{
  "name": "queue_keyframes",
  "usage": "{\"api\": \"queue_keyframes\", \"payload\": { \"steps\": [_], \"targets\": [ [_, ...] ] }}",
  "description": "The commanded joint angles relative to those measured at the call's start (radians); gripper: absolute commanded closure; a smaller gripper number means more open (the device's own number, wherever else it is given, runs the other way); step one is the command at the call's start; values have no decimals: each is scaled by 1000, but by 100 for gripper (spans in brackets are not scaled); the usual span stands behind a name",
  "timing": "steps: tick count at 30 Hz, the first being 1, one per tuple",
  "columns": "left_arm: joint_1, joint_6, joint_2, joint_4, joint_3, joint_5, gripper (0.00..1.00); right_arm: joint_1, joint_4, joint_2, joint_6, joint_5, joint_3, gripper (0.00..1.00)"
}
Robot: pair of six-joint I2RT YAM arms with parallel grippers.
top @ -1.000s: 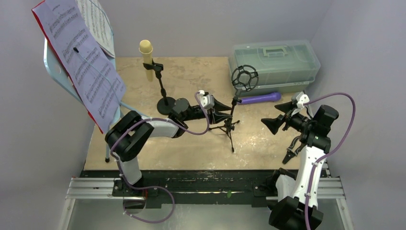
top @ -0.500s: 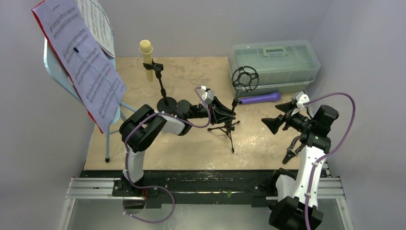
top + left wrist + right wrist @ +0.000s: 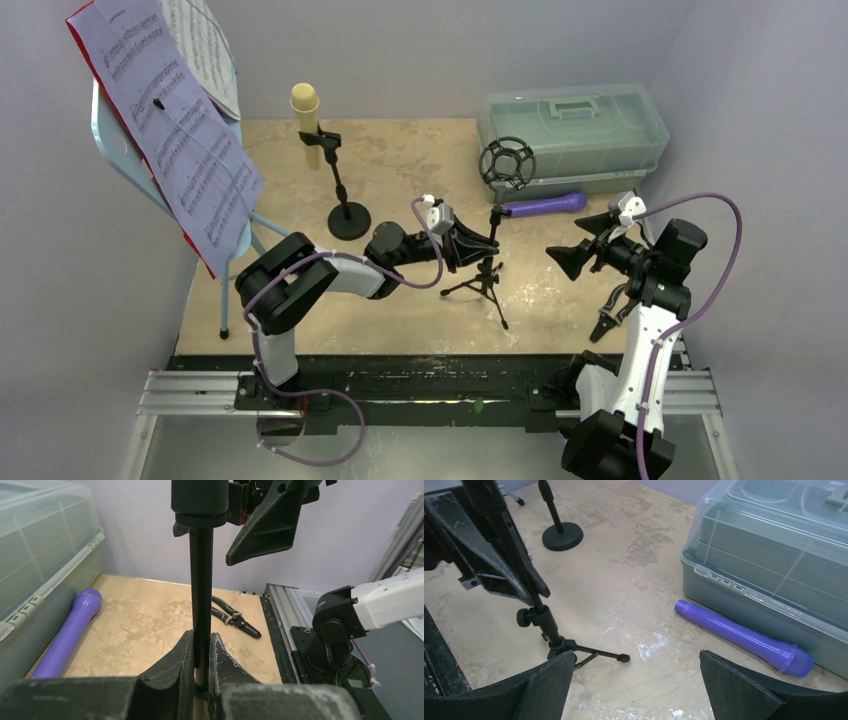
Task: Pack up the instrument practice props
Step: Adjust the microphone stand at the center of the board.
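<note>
My left gripper (image 3: 482,246) (image 3: 201,647) is shut on the thin pole of the black tripod mic holder (image 3: 491,232) (image 3: 200,580) (image 3: 542,618), which stands mid-table with its round cage on top. The purple microphone (image 3: 545,206) (image 3: 67,630) (image 3: 744,637) lies against the box. A cream microphone (image 3: 305,104) sits in the round-base holder (image 3: 348,220) (image 3: 562,535) at the back. The light-blue music rest (image 3: 118,150) at far left carries sheet music (image 3: 185,150) over a red folder (image 3: 84,48). My right gripper (image 3: 573,244) (image 3: 634,680) hangs open right of the tripod, holding nothing.
A translucent grey-green box (image 3: 575,130) (image 3: 40,540) (image 3: 774,555) with a handle stands at the back right, lid shut. Small black pliers (image 3: 612,314) (image 3: 232,620) lie near the right arm's base. The music rest's legs stand at the table's left edge.
My left gripper has closed on the tripod holder's pole. The holder has shifted a little to the right and nearer with it. The right arm has not moved.
</note>
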Motion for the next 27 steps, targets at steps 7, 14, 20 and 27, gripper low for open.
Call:
{"api": "queue_keyframes", "payload": {
  "steps": [7, 14, 20, 27],
  "targets": [
    [-252, 312, -280, -296, -32, -1048, 100, -2, -13, 7, -17, 8, 28, 1],
    [-354, 300, -199, -349, 100, -1581, 100, -1, -19, 17, -17, -1, 29, 1],
    [-422, 633, -16, 28, 159, -1810, 100, 0, -18, 23, -17, -3, 27, 1],
    [-476, 969, 208, 355, 264, -1823, 100, 1, -20, 26, -20, -3, 27, 1]
  ]
}}
